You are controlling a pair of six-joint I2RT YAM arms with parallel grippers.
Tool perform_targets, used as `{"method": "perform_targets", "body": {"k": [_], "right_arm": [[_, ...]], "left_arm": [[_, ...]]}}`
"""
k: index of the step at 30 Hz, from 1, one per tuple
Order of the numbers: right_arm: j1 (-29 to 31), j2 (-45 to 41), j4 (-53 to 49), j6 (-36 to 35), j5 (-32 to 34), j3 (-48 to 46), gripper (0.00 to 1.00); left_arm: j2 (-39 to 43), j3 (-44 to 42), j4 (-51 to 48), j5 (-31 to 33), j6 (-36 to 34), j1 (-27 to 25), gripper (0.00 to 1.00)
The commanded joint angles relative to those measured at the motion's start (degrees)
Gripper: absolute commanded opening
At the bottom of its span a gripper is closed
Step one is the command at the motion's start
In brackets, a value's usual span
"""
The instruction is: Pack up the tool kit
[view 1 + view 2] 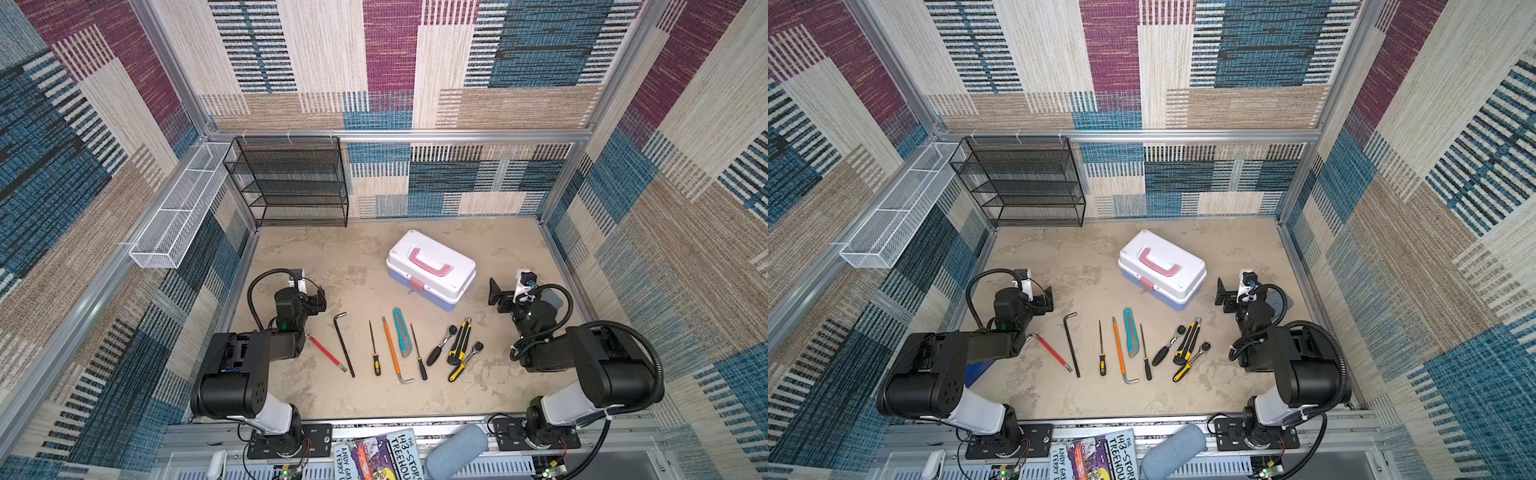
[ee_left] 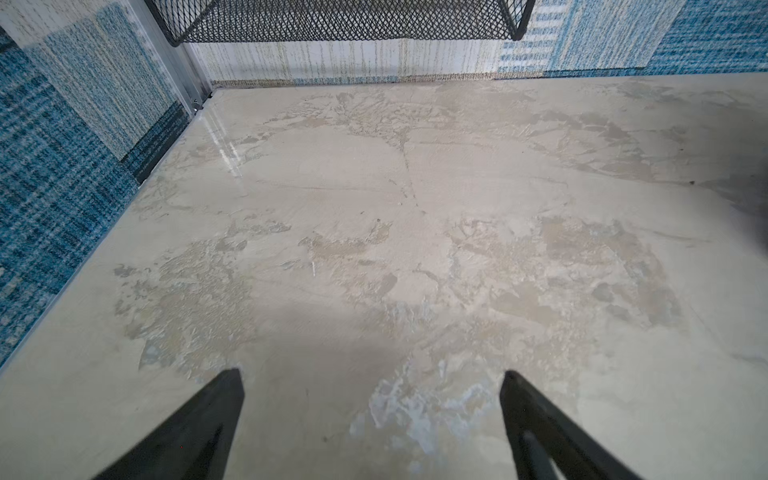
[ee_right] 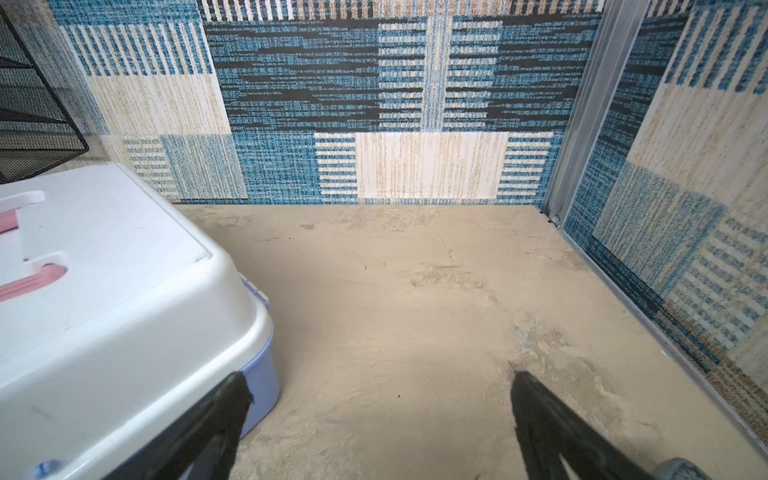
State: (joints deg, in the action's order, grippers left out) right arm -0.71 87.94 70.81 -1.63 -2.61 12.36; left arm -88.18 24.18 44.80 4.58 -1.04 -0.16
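The tool kit's box [image 1: 432,270], with a white lid, pink handle and lavender base, stands shut at mid-table, seen in both top views [image 1: 1163,270]. Its hand tools lie in a row in front of it, from a red tool [image 1: 326,353] and a black hex key [image 1: 344,345] to a teal knife [image 1: 402,332] and a yellow-handled wrench [image 1: 465,361]. My left gripper [image 1: 316,300] [image 2: 372,374] is open over bare table, left of the row. My right gripper [image 1: 496,297] [image 3: 380,376] is open just right of the box [image 3: 104,291].
A black mesh shelf [image 1: 291,183] stands at the back left and a white mesh basket [image 1: 178,208] hangs on the left wall. A grey pouch [image 1: 1277,301] lies behind my right wrist. A dark blue object [image 1: 978,372] shows under my left arm. A book [image 1: 378,455] lies beyond the front rail.
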Motion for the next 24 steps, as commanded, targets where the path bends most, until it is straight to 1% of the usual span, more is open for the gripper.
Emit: {"method": "perform_targets", "body": {"k": [1,24], "right_arm": [[0.01,-0.05,1.73,-0.04,-0.36,0.16,1.0],[0.01,0.04,1.53,0.0,-0.34,0.38,1.0]], "left_arm": [[-0.04,0.05,2.53,0.57,0.15,-0.01,0.99],[-0.37,0.75,1.35,-0.21,0.5,0.4,0.99]]}}
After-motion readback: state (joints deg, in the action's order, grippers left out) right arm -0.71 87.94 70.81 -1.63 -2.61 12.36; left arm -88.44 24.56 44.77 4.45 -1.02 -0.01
